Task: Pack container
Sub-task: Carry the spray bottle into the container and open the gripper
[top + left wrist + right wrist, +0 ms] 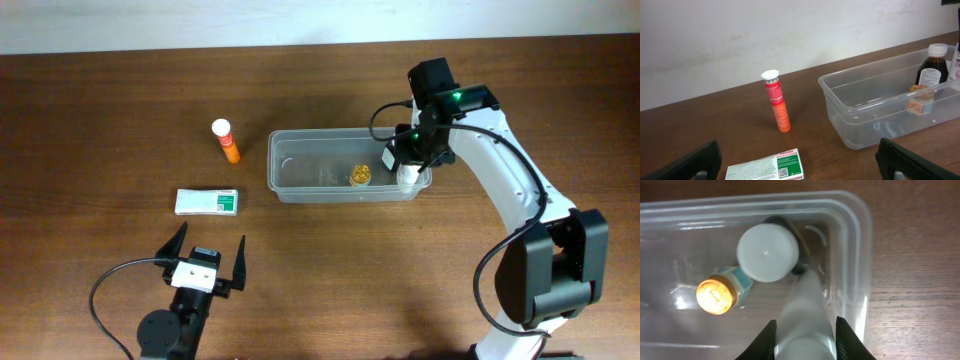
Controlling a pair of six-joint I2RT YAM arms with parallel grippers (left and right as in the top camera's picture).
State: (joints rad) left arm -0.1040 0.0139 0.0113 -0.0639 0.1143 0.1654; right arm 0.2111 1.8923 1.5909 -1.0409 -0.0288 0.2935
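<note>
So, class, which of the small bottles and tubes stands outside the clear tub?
The orange tube with the white cap, upright on the table left of the tub; the others are inside it.

A dark brown wooden tabletop [100, 100] carries everything, and a pale wall [790, 35] runs behind its far edge. An orange tube [227, 141] with a white cap stands upright on the wood. Nearer the front edge, close to the tube but not touching it, a small flat box [208, 202] lies on its broad face. It is white along most of its length, with a green panel at one end.
</note>
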